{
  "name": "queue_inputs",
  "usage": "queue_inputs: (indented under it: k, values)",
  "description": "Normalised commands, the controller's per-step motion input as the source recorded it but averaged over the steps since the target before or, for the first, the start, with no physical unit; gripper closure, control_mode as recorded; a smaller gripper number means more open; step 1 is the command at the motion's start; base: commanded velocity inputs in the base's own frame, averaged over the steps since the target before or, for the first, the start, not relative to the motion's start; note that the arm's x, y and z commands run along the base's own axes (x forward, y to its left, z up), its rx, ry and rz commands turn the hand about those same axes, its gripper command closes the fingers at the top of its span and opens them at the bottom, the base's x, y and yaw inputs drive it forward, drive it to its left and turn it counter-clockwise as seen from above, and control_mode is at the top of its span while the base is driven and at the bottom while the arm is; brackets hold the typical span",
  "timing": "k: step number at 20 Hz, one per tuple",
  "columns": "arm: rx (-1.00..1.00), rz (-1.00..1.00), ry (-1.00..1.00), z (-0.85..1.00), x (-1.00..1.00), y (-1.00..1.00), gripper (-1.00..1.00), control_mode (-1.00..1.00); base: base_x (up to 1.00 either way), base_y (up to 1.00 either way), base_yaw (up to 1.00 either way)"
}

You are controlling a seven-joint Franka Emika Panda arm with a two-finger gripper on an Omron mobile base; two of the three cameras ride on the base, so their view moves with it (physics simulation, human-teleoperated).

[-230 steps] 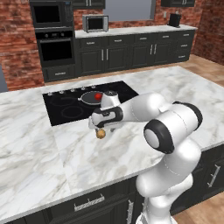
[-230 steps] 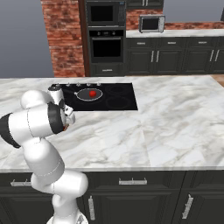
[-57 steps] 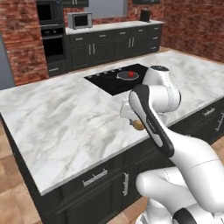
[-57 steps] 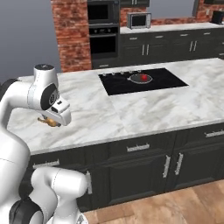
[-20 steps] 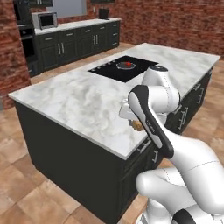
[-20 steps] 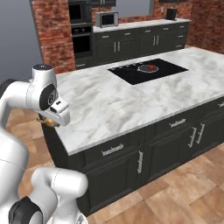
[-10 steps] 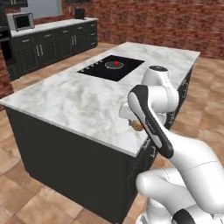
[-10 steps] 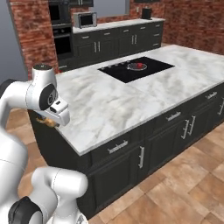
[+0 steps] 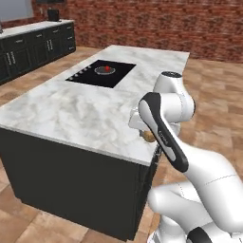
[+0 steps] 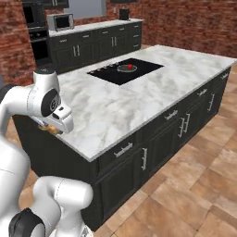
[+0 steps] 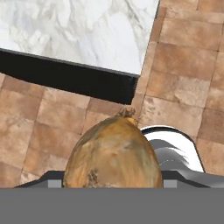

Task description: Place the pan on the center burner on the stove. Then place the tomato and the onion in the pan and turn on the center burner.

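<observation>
The base has swung round, so the stove (image 9: 101, 73) (pan (image 9: 104, 70) and tomato (image 9: 107, 68) on it) sits upper-left, while the gripper (image 9: 148, 136), jaws clamped on the onion (image 11: 113, 155), still carries it mid-frame, undelivered.

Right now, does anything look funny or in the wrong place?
Yes. The hand holds the onion out past the corner of the island counter, over the floor tiles, far from the pan on the stove. The tomato already sits in the pan.
</observation>
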Motion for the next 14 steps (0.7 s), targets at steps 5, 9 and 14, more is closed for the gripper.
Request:
queue_inputs:
  k: [5, 9, 14]
  values:
    - [0.0, 0.0, 0.0, 0.0, 0.0, 0.0, 1.0, 1.0, -0.09, 0.59, -0.38]
    - [0.0, 0.0, 0.0, 0.0, 0.0, 0.0, 1.0, 1.0, -0.09, 0.6, -0.4]
    - [0.0, 0.0, 0.0, 0.0, 0.0, 0.0, 1.0, 1.0, -0.31, 0.51, -0.4]
